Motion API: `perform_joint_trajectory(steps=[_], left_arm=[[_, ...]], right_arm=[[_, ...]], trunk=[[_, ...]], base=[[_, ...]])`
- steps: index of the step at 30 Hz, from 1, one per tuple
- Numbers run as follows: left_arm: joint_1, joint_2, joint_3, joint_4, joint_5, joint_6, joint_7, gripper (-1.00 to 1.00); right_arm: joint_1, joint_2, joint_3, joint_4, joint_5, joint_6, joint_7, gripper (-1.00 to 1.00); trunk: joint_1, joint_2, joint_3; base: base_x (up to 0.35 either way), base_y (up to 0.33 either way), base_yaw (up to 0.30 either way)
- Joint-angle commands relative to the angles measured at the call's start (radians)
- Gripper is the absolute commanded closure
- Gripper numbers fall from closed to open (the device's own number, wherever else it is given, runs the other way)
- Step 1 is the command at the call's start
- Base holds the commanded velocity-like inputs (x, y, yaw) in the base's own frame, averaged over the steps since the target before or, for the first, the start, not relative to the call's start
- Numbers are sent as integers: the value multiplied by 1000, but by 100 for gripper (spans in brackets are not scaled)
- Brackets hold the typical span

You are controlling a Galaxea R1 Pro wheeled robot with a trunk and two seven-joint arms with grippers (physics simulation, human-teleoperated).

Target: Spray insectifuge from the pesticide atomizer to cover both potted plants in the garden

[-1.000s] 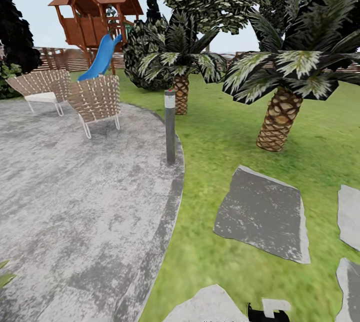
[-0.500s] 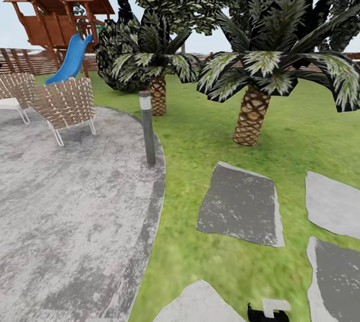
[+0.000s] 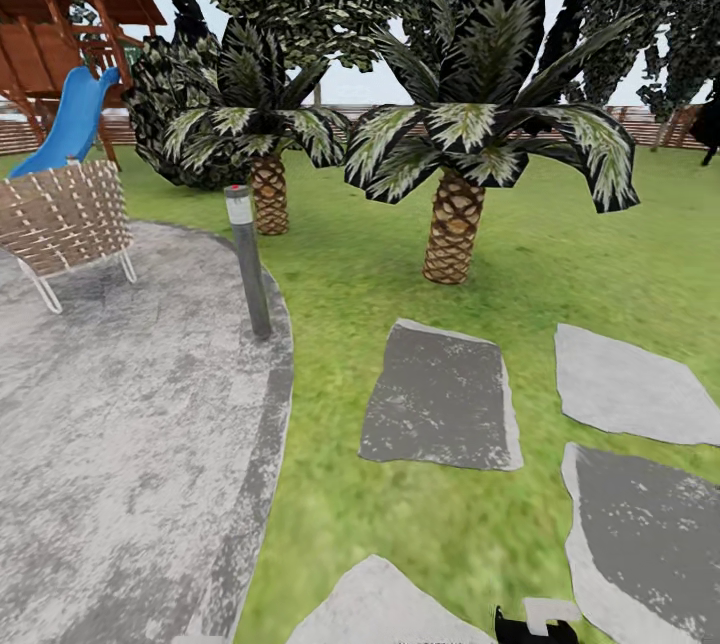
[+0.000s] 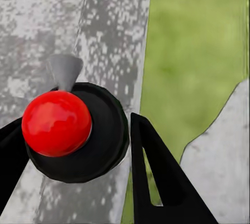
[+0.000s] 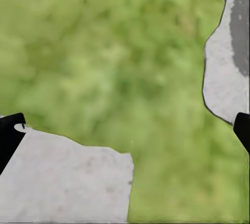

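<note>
A round black cap with a red ball and a grey cone nozzle, judged to be the pesticide atomizer seen end-on, is pinched between the fingers of the left gripper. The right gripper is spread wide over grass, with nothing in it. Which way the potted plants lie cannot be told. Ahead, a grey red-dotted post, two scaly-trunked palms and flat grey stepping stones are seen.

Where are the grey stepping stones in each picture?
Head view: the stepping stones lie in the lawn, right of the paved patch.
Left wrist view: one pale stone lies across a grass strip from the paved patch.
Right wrist view: pale stones lie on two sides of the grass.
Shared landmark: the green lawn.
</note>
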Motion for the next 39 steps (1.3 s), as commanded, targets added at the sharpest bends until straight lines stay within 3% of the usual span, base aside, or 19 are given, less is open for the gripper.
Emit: perform_joint_trajectory(steps=[1, 13, 21, 32, 39], left_arm=[[0, 0, -3, 0, 2, -4, 3, 100], [0, 0, -3, 0, 2, -3, 3, 100], [0, -1, -4, 1, 1, -3, 2, 100], [0, -2, -4, 0, -1, -4, 1, 100], [0, -1, -4, 0, 1, -4, 2, 100]], right_arm=[[-1, 0, -7, 2, 10, -3, -4, -100], [-1, 0, -7, 1, 10, -3, -4, -100], [-1, 0, -7, 1, 10, -3, -4, -100], [-1, 0, -7, 1, 10, -3, -4, -100], [-1, 0, -7, 1, 10, -3, -4, -100]], trunk=[[0, 0, -1], [0, 0, -1], [0, 0, -1], [0, 0, -1], [0, 0, -1]], base=[[0, 0, -292], [-8, 12, -292], [-210, 176, -292], [-271, -121, -292], [-33, -10, -292]])
